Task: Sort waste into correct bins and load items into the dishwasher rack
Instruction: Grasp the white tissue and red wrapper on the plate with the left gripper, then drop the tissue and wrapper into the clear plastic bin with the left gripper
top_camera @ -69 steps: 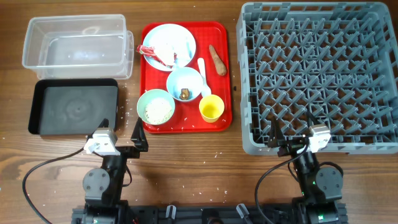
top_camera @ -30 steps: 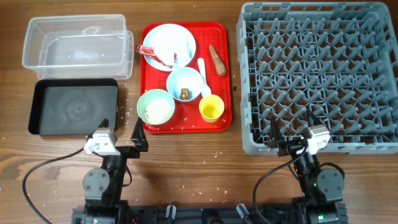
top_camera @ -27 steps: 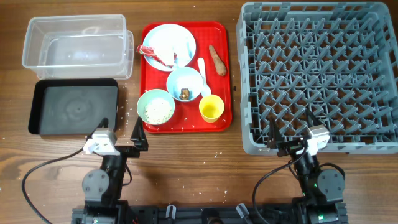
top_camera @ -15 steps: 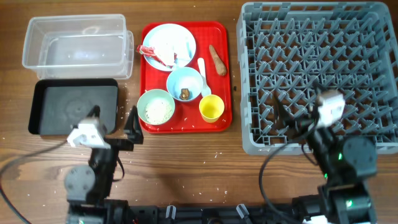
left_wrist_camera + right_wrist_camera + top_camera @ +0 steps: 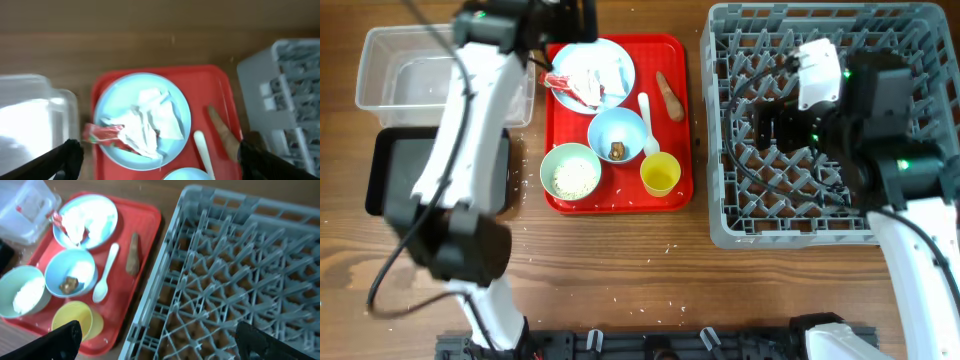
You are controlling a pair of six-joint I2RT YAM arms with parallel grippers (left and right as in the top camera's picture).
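Everything is being carried by a brown wooden surface point(image 5: 620, 260). A red tray point(image 5: 682, 55) is being flanked by the clear tub point(image 5: 410, 45) and black tray point(image 5: 390, 155) on one side and by the grey dishwasher rack point(image 5: 920, 25) on the other. On the red tray, the crumpled wrapper point(image 5: 102, 135) and paper scraps point(image 5: 150, 122) are being held by the pale blue plate point(image 5: 175, 100). The brown lump point(image 5: 67, 284) is being held by the blue bowl point(image 5: 80, 265), and rice point(image 5: 575, 178) by the green bowl point(image 5: 552, 158). The yellow cup point(image 5: 660, 175), white spoon point(image 5: 645, 108) and carrot-shaped stick point(image 5: 670, 97) are being carried beside them. The left hand point(image 5: 162, 159) is being held above the plate, its fingers spread wide with nothing between them. The right hand point(image 5: 160, 339) is being held above the rack, likewise spread wide and gripping nothing.
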